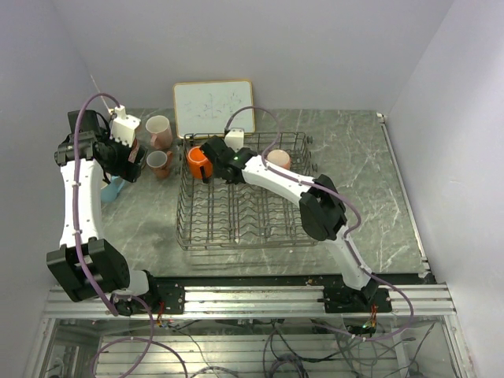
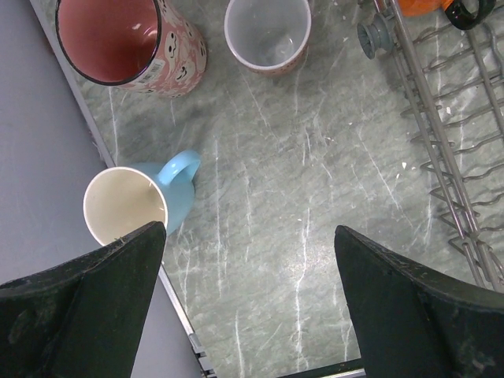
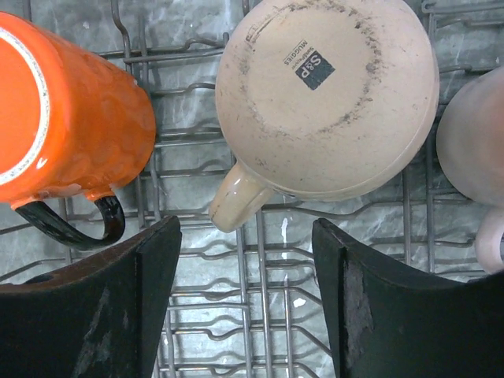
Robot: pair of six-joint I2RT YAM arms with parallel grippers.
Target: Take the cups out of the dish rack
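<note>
The dish rack (image 1: 244,206) is a dark wire basket in mid table. An orange mug (image 1: 197,163) lies at its far left corner and a pink mug (image 1: 278,160) stands at the far side. In the right wrist view the orange mug (image 3: 71,118), an upside-down tan mug (image 3: 327,94) and a pink mug (image 3: 472,134) rest on the rack wires (image 3: 260,315). My right gripper (image 3: 246,268) is open and empty just above the tan mug's handle. My left gripper (image 2: 248,268) is open and empty over bare table beside a light blue mug (image 2: 138,203).
On the table left of the rack stand a tall pink patterned mug (image 2: 126,43) and a smaller mug (image 2: 268,35). A wood-framed whiteboard (image 1: 214,106) leans behind the rack. The left wall (image 2: 47,205) is close to the blue mug.
</note>
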